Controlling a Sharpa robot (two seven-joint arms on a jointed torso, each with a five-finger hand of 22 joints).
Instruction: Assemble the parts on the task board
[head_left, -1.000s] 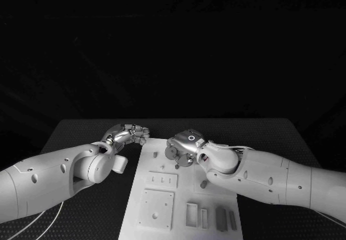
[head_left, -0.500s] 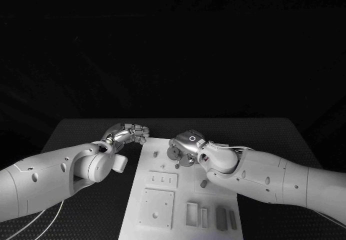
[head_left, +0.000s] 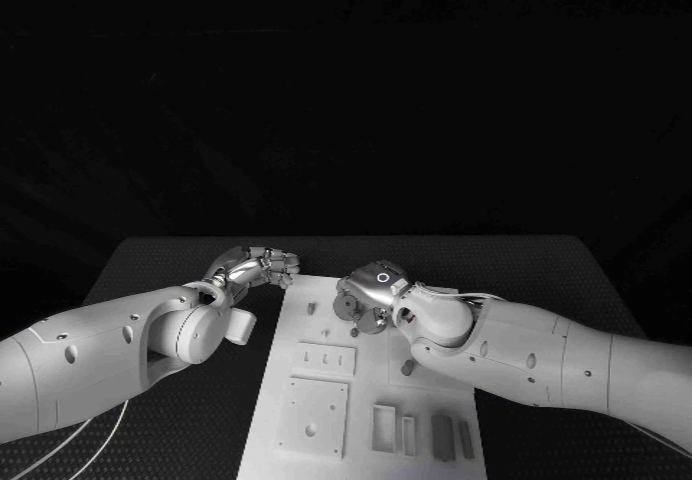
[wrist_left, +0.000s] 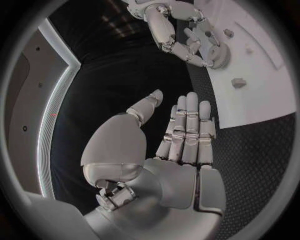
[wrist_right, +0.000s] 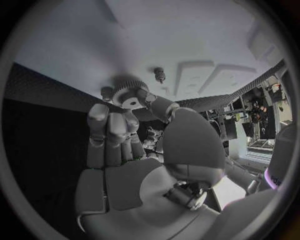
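Note:
The white task board (head_left: 433, 400) lies in the middle of the table. My right hand (head_left: 368, 295) hovers over its far end and pinches a grey toothed gear (wrist_right: 131, 95) between thumb and fingers; the gear (wrist_left: 219, 52) hangs just above the board. A small peg (wrist_right: 159, 74) stands on the board close on the near side of the gear. My left hand (head_left: 257, 268) sits off the board's far left corner, its fingers (wrist_left: 187, 130) straight and side by side, thumb apart, holding nothing.
Nearer me on the board lie a slotted plate (head_left: 326, 358), a square plate (head_left: 315, 405) and upright rectangular pieces (head_left: 387, 428) (head_left: 441, 438). A short peg (head_left: 309, 308) stands near the left edge, and a small piece (head_left: 408, 368) sits by my right forearm.
My right hand with the gear has shifted slightly right and lower over the board. The left hand has stayed where it was.

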